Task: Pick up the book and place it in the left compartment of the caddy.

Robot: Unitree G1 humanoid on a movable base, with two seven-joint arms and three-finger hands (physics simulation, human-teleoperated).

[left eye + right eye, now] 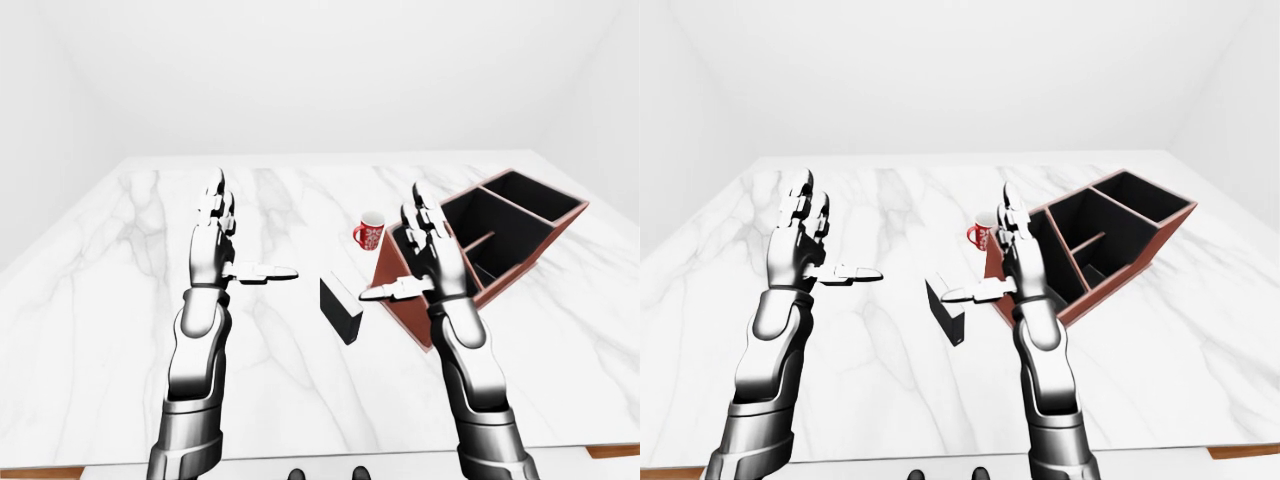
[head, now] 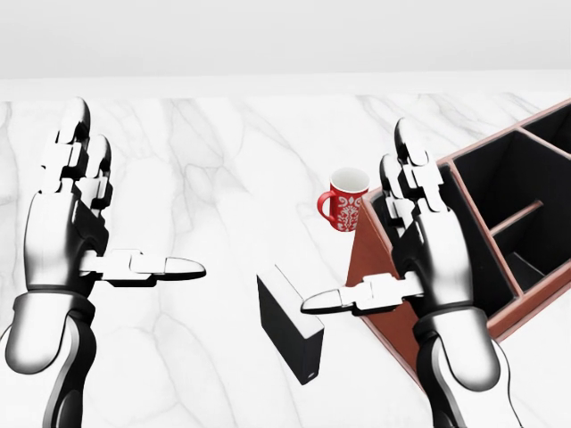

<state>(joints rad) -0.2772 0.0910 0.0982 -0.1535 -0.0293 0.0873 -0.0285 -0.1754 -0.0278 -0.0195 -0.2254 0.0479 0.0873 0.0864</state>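
Note:
A black book [image 2: 290, 330] stands on its edge on the white marble table [image 2: 223, 178], just left of the red-brown caddy [image 1: 1130, 270]. The caddy has several dark compartments, and its left one lies behind my right hand in the head view. My right hand [image 2: 370, 245] is open, palm turned left, with its thumb hovering over the book's right end and the caddy's near corner. My left hand [image 2: 116, 214] is also open and holds nothing. It is raised at the left of the view, well apart from the book.
A red mug with a white pattern [image 2: 343, 203] stands just above the book in the head view, beside the caddy's left corner. The table's near edge [image 1: 330, 460] runs along the bottom of the eye views. White walls surround the table.

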